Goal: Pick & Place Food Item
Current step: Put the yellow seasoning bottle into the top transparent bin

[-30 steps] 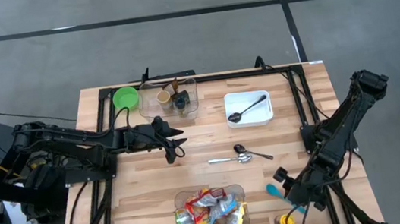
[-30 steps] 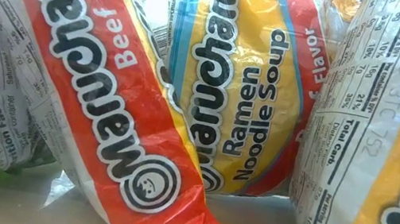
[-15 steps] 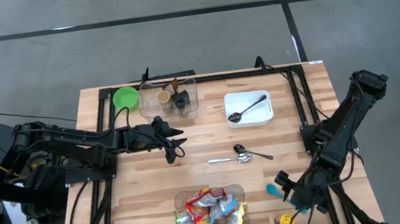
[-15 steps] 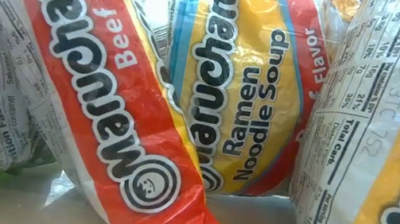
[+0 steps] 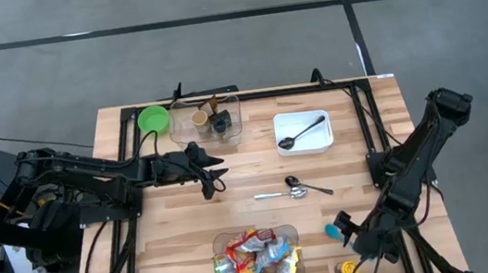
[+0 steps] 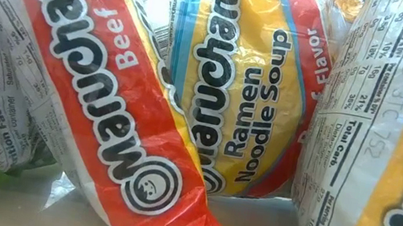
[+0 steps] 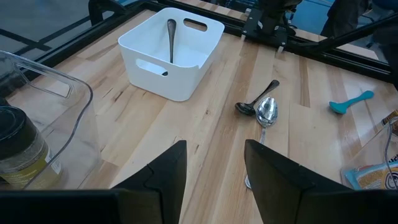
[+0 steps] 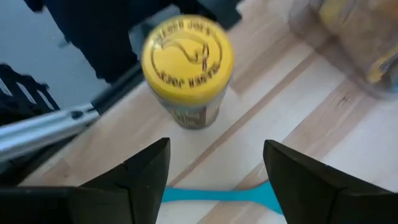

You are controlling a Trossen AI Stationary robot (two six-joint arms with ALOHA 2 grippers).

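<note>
A yellow-lidded jar [image 8: 186, 71] stands upright at the bench's [image 5: 181, 228] near right corner, seen just ahead of the right pincer [image 8: 214, 171], whose fingers are parted and hold nothing. A teal scoop [image 5: 333, 231] lies flat between the fingers and the jar. Beside it, at the near edge, a clear bin [image 5: 257, 260] is filled with ramen packets [image 6: 245, 95]. Two spoons [image 7: 261, 111] lie close together mid-bench. A white tub [image 7: 171, 53] holds a dark spoon [image 7: 171, 37]. A clear box [image 5: 206, 120] at the far edge holds jars, with a green bowl [image 5: 153, 120] beside it. The left pincer [image 7: 214, 171] is held partly open and empty above mid-bench.
</note>
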